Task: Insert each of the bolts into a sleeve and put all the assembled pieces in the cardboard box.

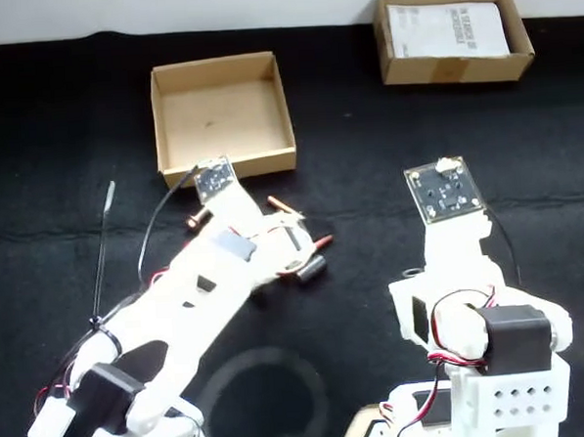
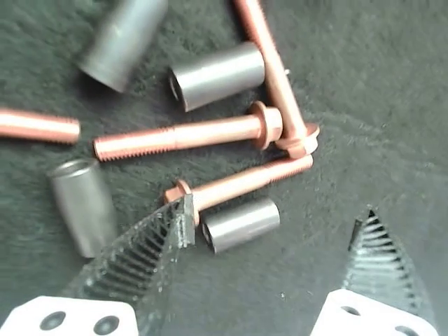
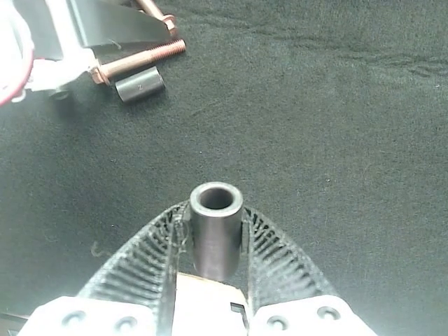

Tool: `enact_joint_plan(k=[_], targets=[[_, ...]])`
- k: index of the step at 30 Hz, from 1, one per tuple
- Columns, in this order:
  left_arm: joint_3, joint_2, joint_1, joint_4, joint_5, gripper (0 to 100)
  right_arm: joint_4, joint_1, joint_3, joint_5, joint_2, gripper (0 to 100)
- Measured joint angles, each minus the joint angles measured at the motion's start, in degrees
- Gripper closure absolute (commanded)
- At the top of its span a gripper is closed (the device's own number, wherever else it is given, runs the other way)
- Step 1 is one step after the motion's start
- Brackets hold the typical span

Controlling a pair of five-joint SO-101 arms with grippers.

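Black cloth covers the table (image 1: 530, 265), with a strip of white wall (image 1: 261, 5) behind. One cardboard box (image 1: 240, 165) stands open at centre rear. A second box (image 1: 431, 69), at the far right rear, holds a printed sheet (image 1: 449, 29).

Four copper bolts (image 2: 185, 134) are counted, and five grey sleeves. Four loose sleeves (image 2: 217, 73) and all four bolts lie on their sides in a pile just in front of the open box, their axes running in differing directions. Two bolt heads touch one another. The nearest bolt (image 2: 245, 178) and the nearest sleeve (image 2: 241, 224) lie side by side, close to parallel.

The left arm (image 1: 179, 303) stretches low and diagonally from the near left corner to the pile. The left gripper (image 2: 276, 210) hangs over the pile with its jaws wide apart. One fingertip (image 2: 178, 217) sits just beside the nearest bolt's head.

The right arm (image 1: 463, 298) stands folded upright at the right, well apart from the pile. The right gripper (image 3: 213, 217) is clamped on the fifth sleeve (image 3: 210, 252) above bare cloth. This sleeve's long axis runs along the fingers, and its open bore faces the wrist camera
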Motion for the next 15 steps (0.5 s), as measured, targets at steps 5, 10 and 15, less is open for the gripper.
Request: enact_joint_plan(k=[5,10,15], targets=[[0.0,0.1,0.0,0.0,0.0,91,0.0,0.0,0.1,0.0,0.0,99.1],[0.0,0.1,0.1,0.0,0.0,93,0.0,0.0,0.1,0.0,0.0,99.1],[0.0,0.3,0.0,0.0,-2.8,93,0.0,0.0,0.1,0.0,0.0,99.1]])
